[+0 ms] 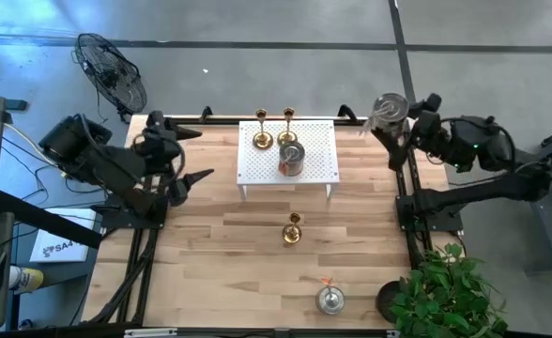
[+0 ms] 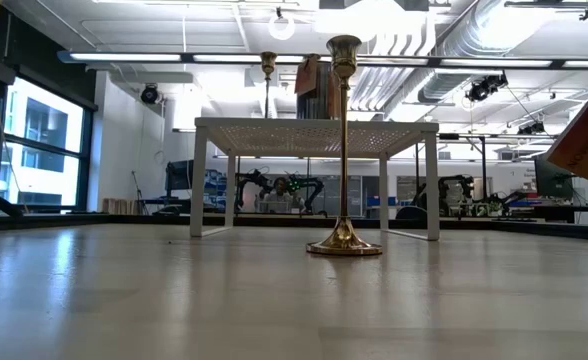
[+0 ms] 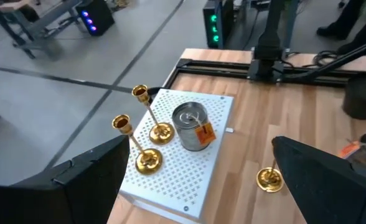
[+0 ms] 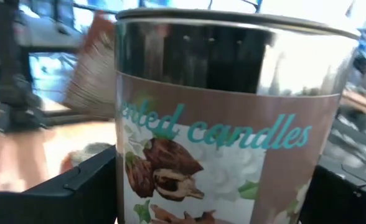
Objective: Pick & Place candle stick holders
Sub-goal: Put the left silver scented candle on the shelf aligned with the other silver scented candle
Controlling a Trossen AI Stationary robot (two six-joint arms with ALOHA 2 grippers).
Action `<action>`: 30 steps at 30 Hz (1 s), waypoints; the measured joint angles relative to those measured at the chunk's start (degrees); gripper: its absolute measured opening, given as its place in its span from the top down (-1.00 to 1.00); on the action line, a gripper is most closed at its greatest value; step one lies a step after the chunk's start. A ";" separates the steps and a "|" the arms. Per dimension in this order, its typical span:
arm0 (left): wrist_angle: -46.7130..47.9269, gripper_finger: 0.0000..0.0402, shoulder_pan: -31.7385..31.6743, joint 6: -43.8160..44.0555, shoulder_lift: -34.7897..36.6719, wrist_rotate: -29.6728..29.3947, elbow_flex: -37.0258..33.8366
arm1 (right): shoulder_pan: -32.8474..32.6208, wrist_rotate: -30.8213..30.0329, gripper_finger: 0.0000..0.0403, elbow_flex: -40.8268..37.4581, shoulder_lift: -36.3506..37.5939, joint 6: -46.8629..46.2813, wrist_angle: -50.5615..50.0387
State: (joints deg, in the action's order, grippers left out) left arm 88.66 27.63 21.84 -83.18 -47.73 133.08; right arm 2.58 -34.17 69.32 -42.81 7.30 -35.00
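Two gold candle stick holders (image 1: 262,139) (image 1: 287,134) stand by their round bases on the white perforated rack (image 1: 318,169), beside a silvery round tin holder (image 1: 291,158). A third gold one (image 1: 292,230) stands on the table; it also shows in the low view (image 2: 344,150). Another silvery tin (image 1: 329,299) sits near the table's near edge. My right gripper (image 1: 395,120) is shut on a third silvery tin (image 1: 390,109) over the table's far right corner. My left gripper (image 1: 196,155) is open and empty, to the left of the rack. My right gripper pinches the tin's labelled side wall (image 4: 133,186) between its two fingers (image 4: 77,180), one on each side. The fingers come from the table's right side. The tin stands upright in the hold; its bottom is out of view.
A fan (image 1: 112,70) stands beyond the far left corner. A potted plant (image 1: 445,291) is at the near right corner. Bare wood lies between the rack and the near edge, around the lone gold holder. An orange tag (image 1: 326,281) lies by the near tin.
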 joint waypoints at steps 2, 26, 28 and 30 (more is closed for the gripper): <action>0.14 -0.94 0.77 1.41 -0.02 -1.68 -1.45 | 2.06 1.12 -0.76 -1.59 0.36 -1.51 -0.24; -0.28 -0.94 1.65 7.19 0.09 -5.13 -12.88 | 9.21 16.74 -0.75 -44.68 -3.13 -11.41 51.30; -0.32 -0.94 1.65 7.19 0.09 -5.64 -12.88 | 9.17 16.67 -0.75 -46.38 -3.84 -11.40 54.04; -0.54 -0.94 1.65 7.19 0.09 -5.74 -12.88 | 9.17 16.82 -0.75 -47.84 -5.00 -11.38 56.05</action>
State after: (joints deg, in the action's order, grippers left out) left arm 88.12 29.28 29.04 -83.09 -53.47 120.20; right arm 11.75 -17.36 21.48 -47.81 -4.08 21.05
